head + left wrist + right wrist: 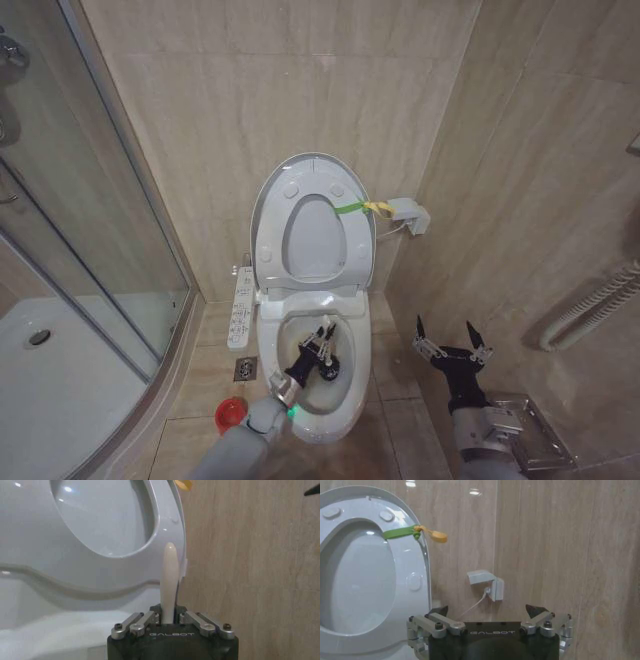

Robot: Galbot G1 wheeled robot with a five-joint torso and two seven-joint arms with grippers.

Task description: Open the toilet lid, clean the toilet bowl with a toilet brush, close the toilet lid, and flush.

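Note:
The toilet lid (pixel 312 235) stands raised against the wall with the seat ring in front of it, and a green-and-yellow strap (pixel 358 207) is tied at its edge. My left gripper (pixel 323 338) is above the toilet bowl (pixel 268 335), shut on the thin white handle of the toilet brush (pixel 170 577). The handle sticks out past the fingers toward the lid (pixel 100 517); the brush head is visible in the bowl below. The brush's red base (pixel 231 413) sits on the floor left of the bowl. My right gripper (pixel 445 330) hangs open and empty to the right of the toilet, facing the wall (pixel 486 609).
A white button panel (pixel 240 305) runs along the bowl's left side, above a floor drain (pixel 246 368). The glass shower enclosure and white tray (pixel 60 380) fill the left. A white wall box (pixel 410 215) with a cable is right of the lid. A metal bracket (pixel 525 430) lies lower right.

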